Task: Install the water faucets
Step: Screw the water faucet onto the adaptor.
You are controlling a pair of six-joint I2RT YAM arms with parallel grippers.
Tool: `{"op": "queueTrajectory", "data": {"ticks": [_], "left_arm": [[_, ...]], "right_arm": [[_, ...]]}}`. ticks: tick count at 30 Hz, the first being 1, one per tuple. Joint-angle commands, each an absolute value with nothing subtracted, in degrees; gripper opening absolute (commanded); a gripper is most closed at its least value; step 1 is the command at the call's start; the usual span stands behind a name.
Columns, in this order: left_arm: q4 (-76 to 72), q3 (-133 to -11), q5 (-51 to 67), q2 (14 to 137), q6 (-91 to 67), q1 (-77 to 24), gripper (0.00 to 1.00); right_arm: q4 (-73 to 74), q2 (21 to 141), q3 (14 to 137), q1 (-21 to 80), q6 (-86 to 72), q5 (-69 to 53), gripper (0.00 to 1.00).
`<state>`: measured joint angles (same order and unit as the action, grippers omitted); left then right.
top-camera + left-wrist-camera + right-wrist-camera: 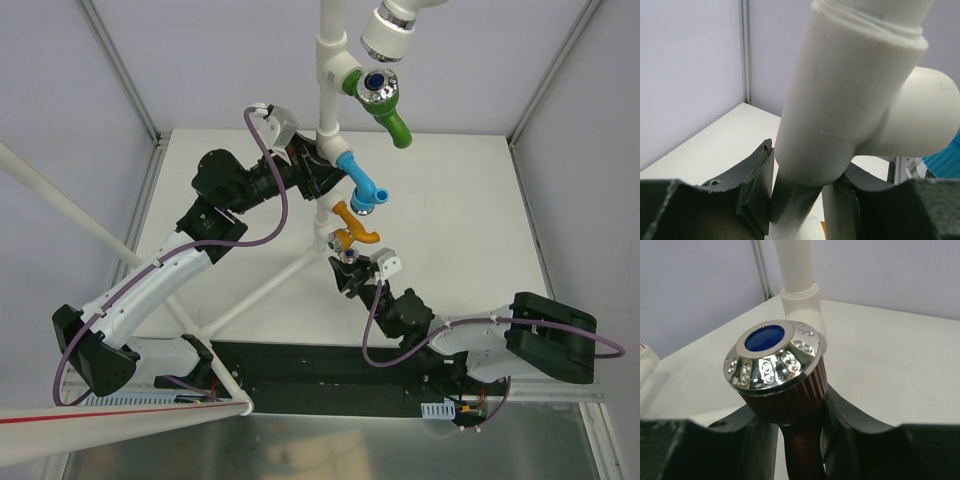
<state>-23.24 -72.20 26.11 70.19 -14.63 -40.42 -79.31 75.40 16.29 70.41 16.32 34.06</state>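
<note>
Presently, the brown faucet [780,385] is pinched at its ribbed body between the fingers of the right gripper [799,420], with its chrome cap (blue at the centre) turned upward. From above, it is seen low on the white pipe frame [328,60], just below the orange faucet [352,228]. Whether it is seated in a fitting cannot be told. A white elbow joint [801,302] is seen just behind it in the right wrist view. Higher on the frame, the blue faucet [362,185] and the green faucet [385,100] are mounted, spouts pointing to the right. The left gripper [318,178] is closed around the upright pipe, directly beneath a tee joint [840,100], with one dark finger pressed on each side. The frame is stood on the white table [460,200].
</note>
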Motion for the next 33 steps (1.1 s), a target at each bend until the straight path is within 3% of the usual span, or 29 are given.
{"op": "queueTrajectory", "data": {"ticks": [1, 21, 30, 33], "left_arm": [[-38.85, -76.03, 32.08, 64.51, -36.56, -44.03, 0.0], [-39.64, -74.71, 31.47, 63.63, -36.56, -43.68, 0.0], [-39.81, -74.36, 31.2, 63.11, -36.56, -43.42, 0.0], [-39.9, -74.18, 31.03, 62.93, -36.47, -43.42, 0.0]], "right_arm": [[-86.83, 75.32, 20.83, 71.28, -2.52, 37.08, 0.0], [-87.28, 69.79, 20.04, 71.19, -29.61, 49.74, 0.0], [-87.28, 69.78, 19.25, 71.28, -48.76, 57.13, 0.0], [-87.28, 69.96, 20.12, 71.28, -47.73, 56.08, 0.0]]}}
